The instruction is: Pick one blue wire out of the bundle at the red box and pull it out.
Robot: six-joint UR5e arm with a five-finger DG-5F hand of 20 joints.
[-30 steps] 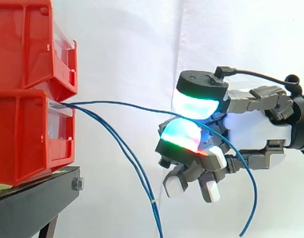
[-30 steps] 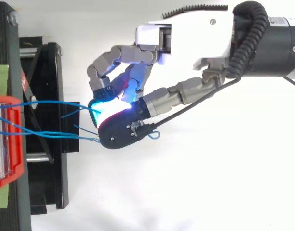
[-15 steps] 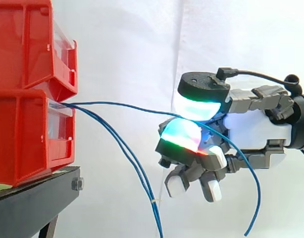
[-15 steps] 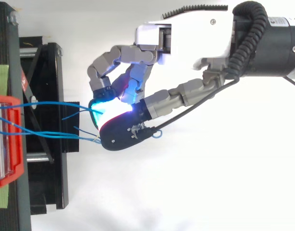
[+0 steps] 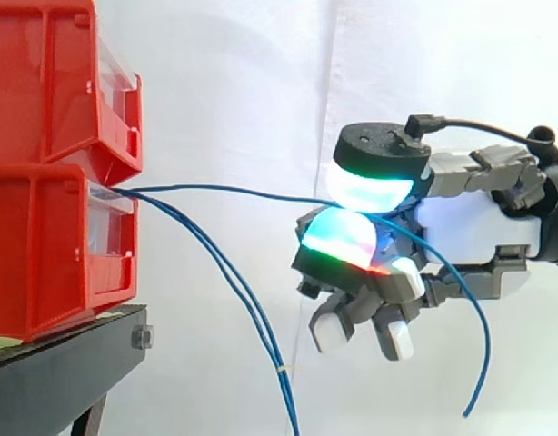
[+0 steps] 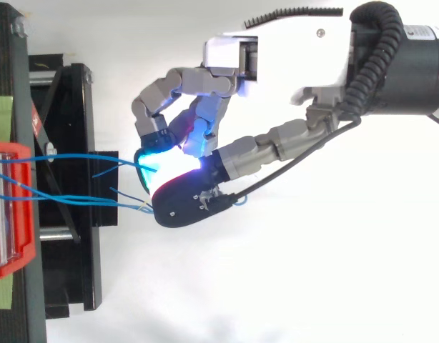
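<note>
My robot hand [image 5: 470, 232] is clamped on one blue wire [image 5: 234, 190], pinched between the glowing pads [image 5: 343, 238] with the other fingers curled underneath. The wire runs almost level from the mouth of the lower red box [image 5: 43, 254] to the pinch, then passes in front of the palm and hangs with its free end down. The rest of the bundle [image 5: 235, 283] droops from the same opening, apart from my fingers. The wire looks nearly taut, so I judge its far end is not yet out of the box. To do this well, I would draw straight away from the box along the wire's line at an even pace. The pinch must be firm enough that the thin wire cannot slip. A sideways or downward sweep could snag the drooping wires.
</note>
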